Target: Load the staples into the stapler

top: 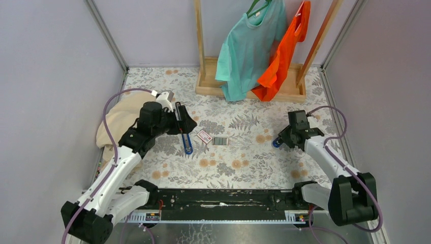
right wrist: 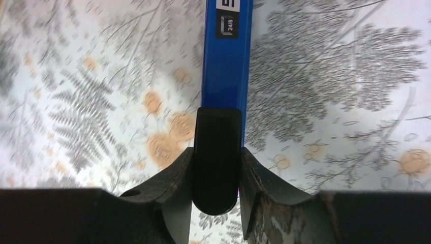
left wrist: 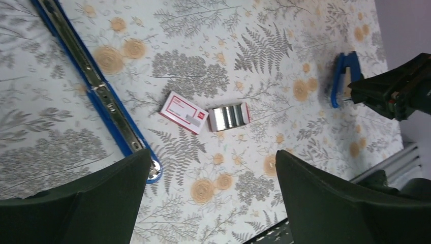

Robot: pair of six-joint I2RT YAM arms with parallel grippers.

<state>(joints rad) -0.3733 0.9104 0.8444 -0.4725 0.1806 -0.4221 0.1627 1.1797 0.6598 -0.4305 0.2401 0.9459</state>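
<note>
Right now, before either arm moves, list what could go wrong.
1. The right gripper pinches only the black tail of the second stapler; lifted, it may pivot or slip.
2. The staples lie right beside their red-and-white box; the wide-open left gripper could catch both.
3. The open stapler lies loose; a nudge could turn its rail away.

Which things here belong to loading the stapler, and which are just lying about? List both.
Job: staples; open blue stapler; second blue stapler, clamped in the right gripper; staple box.
Lying about: teal shirt; orange shirt; wooden rack; beige cloth.
</note>
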